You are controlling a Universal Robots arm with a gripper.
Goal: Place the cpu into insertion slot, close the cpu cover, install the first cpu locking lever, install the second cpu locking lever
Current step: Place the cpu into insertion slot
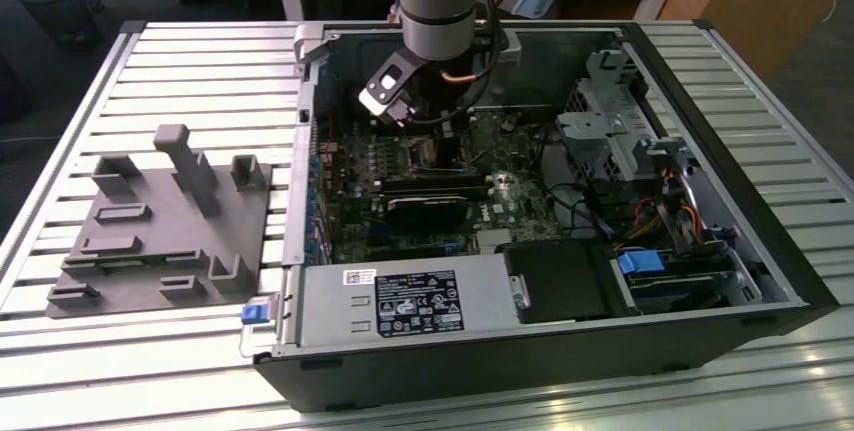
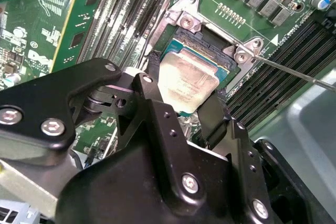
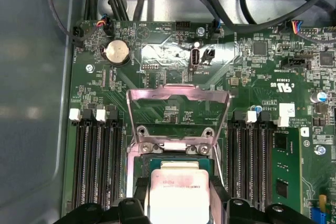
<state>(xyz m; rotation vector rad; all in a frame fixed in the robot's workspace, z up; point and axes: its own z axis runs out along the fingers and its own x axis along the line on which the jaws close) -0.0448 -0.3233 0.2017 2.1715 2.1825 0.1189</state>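
Black gripper (image 2: 184, 92) fingers (image 2: 152, 85) are pressed onto two opposite edges of the cpu (image 2: 187, 80), which is pinched with its silver face up. It is held directly over the slot (image 2: 207, 43); whether it is seated cannot be told. In the first wrist view the cover (image 3: 178, 92) is seen tilted up and open, with the board (image 3: 252, 77) visible through its window. One thin lever (image 2: 294, 72) is seen standing clear of the slot's corner. In the exterior view the arm (image 1: 438, 11) is seen reaching into the open case (image 1: 534, 356)
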